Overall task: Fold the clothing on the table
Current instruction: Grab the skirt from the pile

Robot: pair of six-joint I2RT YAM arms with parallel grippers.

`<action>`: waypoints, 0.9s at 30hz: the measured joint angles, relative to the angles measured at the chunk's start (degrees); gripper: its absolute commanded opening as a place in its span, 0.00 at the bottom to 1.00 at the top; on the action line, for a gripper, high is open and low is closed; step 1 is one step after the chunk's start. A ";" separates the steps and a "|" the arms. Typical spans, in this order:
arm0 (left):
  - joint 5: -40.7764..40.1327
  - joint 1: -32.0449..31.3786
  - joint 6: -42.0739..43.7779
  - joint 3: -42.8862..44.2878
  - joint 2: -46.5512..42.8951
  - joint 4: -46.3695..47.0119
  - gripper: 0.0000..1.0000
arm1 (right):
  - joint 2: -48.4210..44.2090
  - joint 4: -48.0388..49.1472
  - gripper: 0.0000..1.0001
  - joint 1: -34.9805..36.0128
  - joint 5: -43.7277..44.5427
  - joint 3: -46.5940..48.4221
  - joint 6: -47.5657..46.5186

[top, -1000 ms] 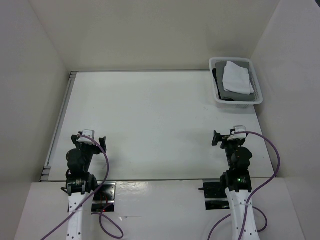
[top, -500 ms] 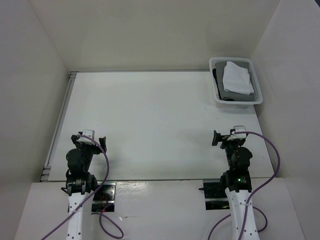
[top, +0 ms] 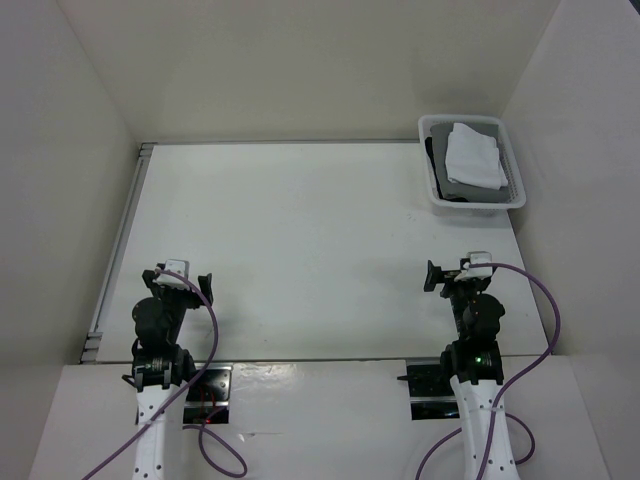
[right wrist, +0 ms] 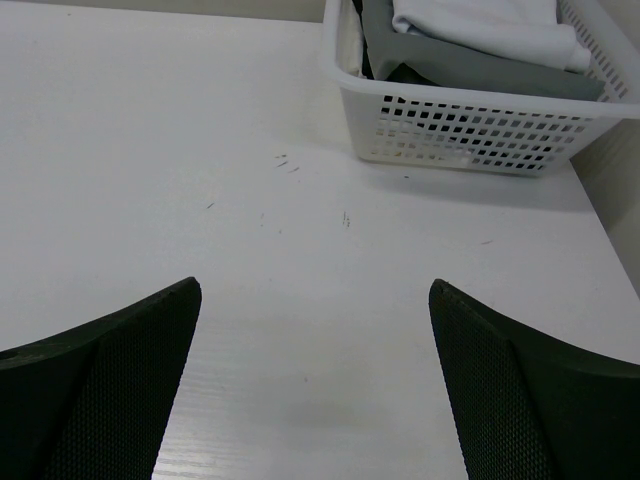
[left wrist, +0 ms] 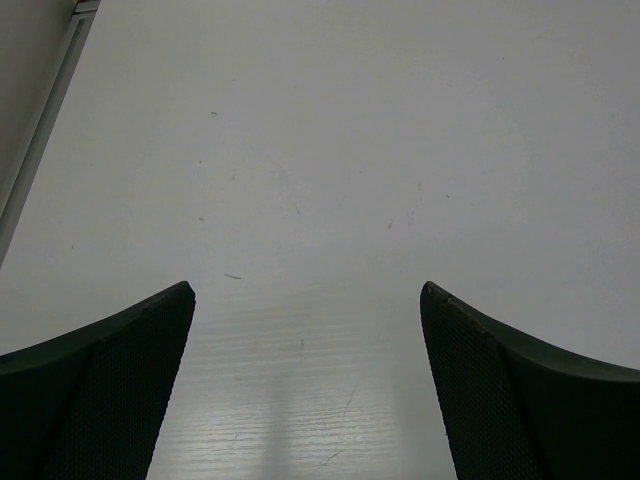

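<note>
Bright, even light fell, probably from overhead; the flat white tabletop (left wrist: pixel 320 150) carried faint glare at six o'clock of the left wrist view.

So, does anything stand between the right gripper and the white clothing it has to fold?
Only the near wall of the basket. The clothing lies inside it, on top of a grey cloth, so the open right gripper would have to reach over the rim. The table between shows nothing else.

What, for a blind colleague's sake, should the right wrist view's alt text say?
A white plastic basket holds white clothing atop a dark grey cloth, at the far right of the table. Open black jaws frame the foreground.
</note>
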 measured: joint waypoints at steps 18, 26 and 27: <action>-7.08 0.00 -10.51 16.24 0.48 4.15 0.99 | 0.00 -0.96 0.99 -0.28 5.53 6.67 7.04; -21.03 -0.02 -12.00 57.07 37.38 -2.47 0.99 | 20.68 -3.58 0.99 -0.37 13.35 33.57 12.90; -22.08 -0.04 -12.04 63.45 43.52 -4.37 0.99 | 27.17 -6.19 0.99 -0.68 13.40 39.89 12.94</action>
